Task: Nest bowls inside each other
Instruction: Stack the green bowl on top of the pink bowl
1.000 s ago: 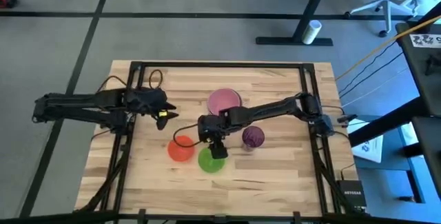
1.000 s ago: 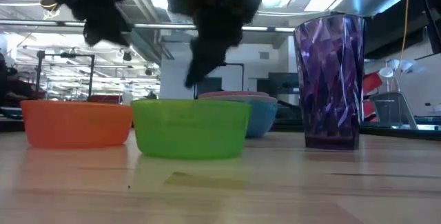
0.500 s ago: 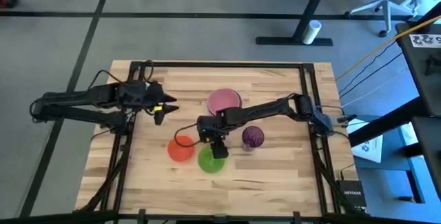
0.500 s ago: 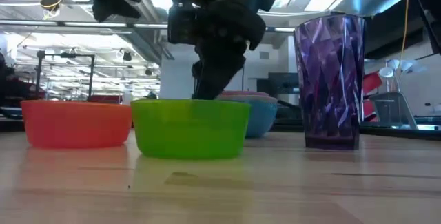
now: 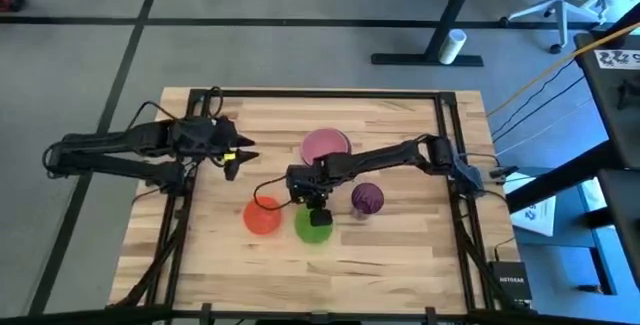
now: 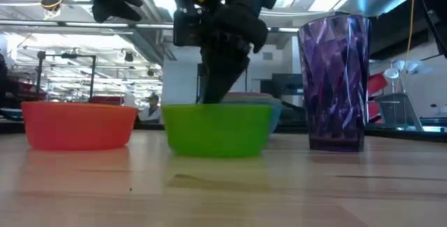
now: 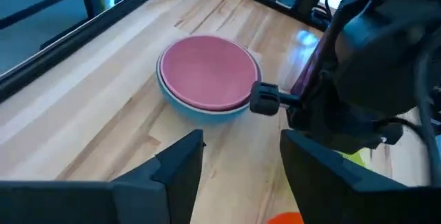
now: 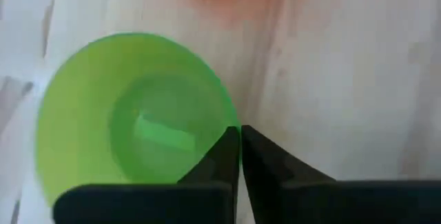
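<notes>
A green bowl (image 5: 310,227) stands upright near the table's middle, and my right gripper (image 8: 239,136) is shut on its rim. Left of it an orange-red bowl (image 5: 262,217) rests on its base. Farther back a pink bowl (image 7: 205,71) sits nested in a pale blue bowl (image 7: 196,110). My left gripper (image 7: 241,165) hovers open above the table's left part, short of the pink bowl, with nothing between its fingers. My right gripper pinches the green bowl's rim (image 8: 226,108), one finger (image 8: 222,156) inside the bowl and the other (image 8: 262,156) outside. The fingers come from above, pointing down. The bowl stays upright and level, its base (image 6: 218,154) at the table top.
A tall purple faceted tumbler (image 6: 334,80) stands just right of the green bowl, close to my right arm. Bare wood lies along the near edge (image 5: 320,285) and on the far left (image 5: 200,255). A black frame borders the table (image 5: 320,93).
My right gripper has come down onto the green bowl's rim. It has then moved the bowl a little toward the table's right and far edges, away from the orange-red bowl. The bowl has stayed upright.
</notes>
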Motion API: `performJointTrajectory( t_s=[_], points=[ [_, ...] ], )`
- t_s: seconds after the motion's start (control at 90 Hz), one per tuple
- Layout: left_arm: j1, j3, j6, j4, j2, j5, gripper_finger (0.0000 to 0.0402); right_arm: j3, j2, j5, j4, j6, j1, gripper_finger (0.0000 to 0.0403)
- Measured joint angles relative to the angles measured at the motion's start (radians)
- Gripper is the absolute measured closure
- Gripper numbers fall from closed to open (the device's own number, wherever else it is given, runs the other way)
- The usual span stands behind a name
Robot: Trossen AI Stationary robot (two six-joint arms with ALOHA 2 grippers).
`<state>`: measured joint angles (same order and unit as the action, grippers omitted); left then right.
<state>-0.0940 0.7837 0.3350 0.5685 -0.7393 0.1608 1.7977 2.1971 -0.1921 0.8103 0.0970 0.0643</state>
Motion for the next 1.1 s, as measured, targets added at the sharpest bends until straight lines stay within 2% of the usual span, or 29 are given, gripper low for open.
performJointTrajectory(
  t_s=[0.4, 0.622, 0.878, 1.1],
  points=[
    [0.0, 0.0, -0.007, 0.0, 0.0, 0.009, 0.0224, 0.252, 0.0, 0.124, 0.256, 0.065, -0.021, 0.0403],
    [0.0, 0.0, -0.009, 0.007, 0.0, 0.009, 0.0224, 0.33, -0.004, 0.26, 0.421, 0.099, -0.114, 0.0403],
    [0.0, 0.0, -0.003, 0.034, 0.0, 0.009, 0.0224, 0.331, -0.006, 0.249, 0.436, 0.147, -0.252, 0.0403],
    [0.0, 0.0, -0.011, 0.043, 0.0, 0.065, 0.0224, 0.332, -0.021, 0.22, 0.426, 0.199, -0.281, 0.0403]
  ],
)
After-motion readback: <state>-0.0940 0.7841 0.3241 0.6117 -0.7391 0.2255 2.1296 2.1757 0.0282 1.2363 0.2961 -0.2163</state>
